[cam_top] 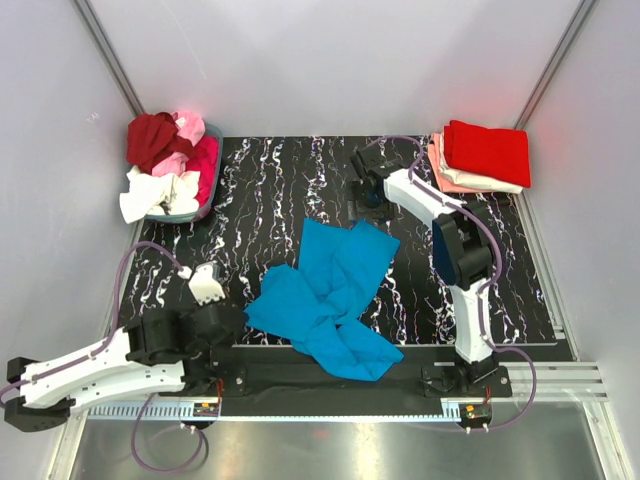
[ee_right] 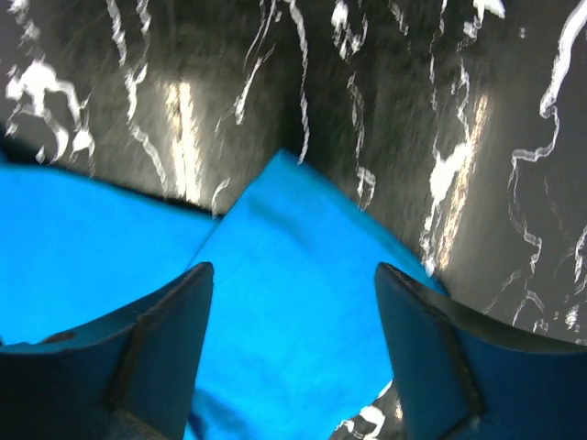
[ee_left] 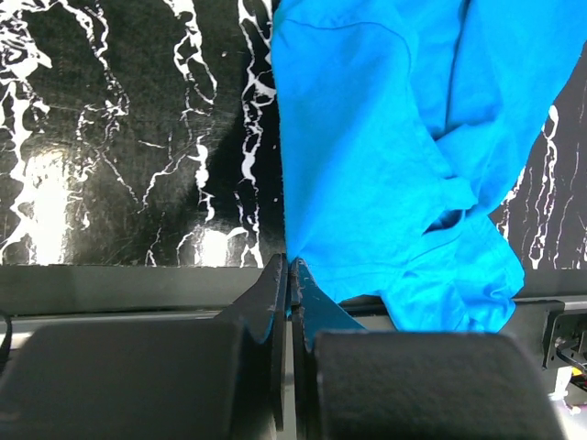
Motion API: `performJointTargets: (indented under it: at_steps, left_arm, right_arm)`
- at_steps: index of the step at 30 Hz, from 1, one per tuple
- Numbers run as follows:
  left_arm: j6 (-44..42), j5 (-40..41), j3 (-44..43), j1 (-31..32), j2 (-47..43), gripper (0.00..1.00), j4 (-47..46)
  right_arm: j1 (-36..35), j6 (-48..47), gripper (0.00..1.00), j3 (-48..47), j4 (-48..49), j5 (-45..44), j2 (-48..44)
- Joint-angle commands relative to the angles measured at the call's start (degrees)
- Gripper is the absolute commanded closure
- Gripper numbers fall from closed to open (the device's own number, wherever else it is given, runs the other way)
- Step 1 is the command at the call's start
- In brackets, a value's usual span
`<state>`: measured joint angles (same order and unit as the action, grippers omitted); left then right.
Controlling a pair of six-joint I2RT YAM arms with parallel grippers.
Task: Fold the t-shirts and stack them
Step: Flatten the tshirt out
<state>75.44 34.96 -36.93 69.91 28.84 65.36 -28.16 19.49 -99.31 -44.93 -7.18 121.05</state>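
The black marbled table (cam_top: 270,190) carries everything. In its middle, towards the near edge, lies the blue t-shirt (cam_top: 330,290), spread but crumpled, with several parts lying over each other and one part reaching onto the front rail. At the far right corner there is a stack of folded t-shirts (cam_top: 487,152), red on top. At the far left a basket (cam_top: 207,204) holds the unfolded t-shirts (cam_top: 170,150).

The right gripper (ee_right: 292,275) is wide open above a far corner of the blue cloth and holds nothing. The left gripper (ee_left: 289,275) has its fingers pressed together, apparently empty, just beside the left edge of the shirt.

I judge the cloth to be light, soft and limp; it will sag and drag. It is best pinched at a corner or hem, one layer only.
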Motion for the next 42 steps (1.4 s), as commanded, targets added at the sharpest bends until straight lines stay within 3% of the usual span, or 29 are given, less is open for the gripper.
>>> performJointTargets:
  at_steps: [1, 8, 21, 26, 28, 33, 38, 42]
  left_arm:
    - [1.47, 1.51, 0.89, -0.04, -0.80, 1.00, 0.12]
    - [1.38, 1.69, 1.07, -0.04, 0.78, 1.00, -0.32]
    - [1.29, 1.69, 1.33, -0.04, 0.51, 1.00, -0.59]
    - [1.38, 1.69, 1.33, -0.12, 0.43, 1.00, -0.50]
    - [1.38, 1.69, 1.33, -0.12, 0.51, 1.00, -0.59]
    - [1.38, 1.78, 1.33, -0.04, 0.60, 1.00, -0.59]
    - [1.03, 2.65, -1.47, -0.12, 0.60, 1.00, 1.34]
    - [-0.20, 5.81, -9.54, -0.12, 0.95, 1.00, 5.82]
  right_arm:
    - [1.09, -2.34, 0.25, -6.93, -1.92, 2.61, 3.30]
    - [1.27, -2.35, 0.32, -13.72, -4.29, 3.32, 10.95]
    - [1.27, -1.99, 0.46, -17.67, -6.84, 2.43, 15.96]
    - [1.27, -2.00, 0.74, -19.26, -7.98, 1.38, 16.85]
    - [1.18, -1.82, 0.76, -18.30, -7.81, 1.03, 16.41]
    - [1.36, -1.73, 0.99, -16.27, -6.75, 0.24, 14.65]
    - [1.27, -2.26, 1.00, -19.16, -9.38, -3.45, 11.06]
    - [1.36, -3.05, 1.00, -22.15, -12.72, -6.00, 6.13]
